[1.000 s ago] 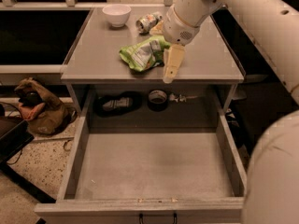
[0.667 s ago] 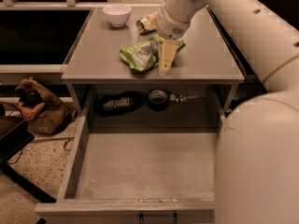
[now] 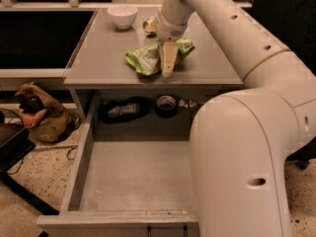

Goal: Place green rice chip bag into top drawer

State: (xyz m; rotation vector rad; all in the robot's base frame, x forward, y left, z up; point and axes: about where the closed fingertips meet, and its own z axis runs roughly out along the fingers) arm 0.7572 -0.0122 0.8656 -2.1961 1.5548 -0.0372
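The green rice chip bag (image 3: 144, 58) lies crumpled on the grey table top (image 3: 98, 58), near its front edge. My gripper (image 3: 167, 66) points down from the arm and sits open at the bag's middle, not yet gripping it. The top drawer (image 3: 133, 177) is pulled out below the table, with a bare grey bottom, and its small dark handle (image 3: 165, 229) shows at the front. My arm's large body (image 3: 242, 157) hides the drawer's right side.
A white bowl (image 3: 122, 15) and a small crushed can (image 3: 149, 26) stand at the back of the table. The dark recess under the top holds a black object (image 3: 123, 110) and a tape roll (image 3: 166, 104). A brown bag (image 3: 39, 115) lies on the floor at the left.
My gripper has moved left and back, from the table's front edge beside the bag to directly over the bag. The bag has not visibly moved.
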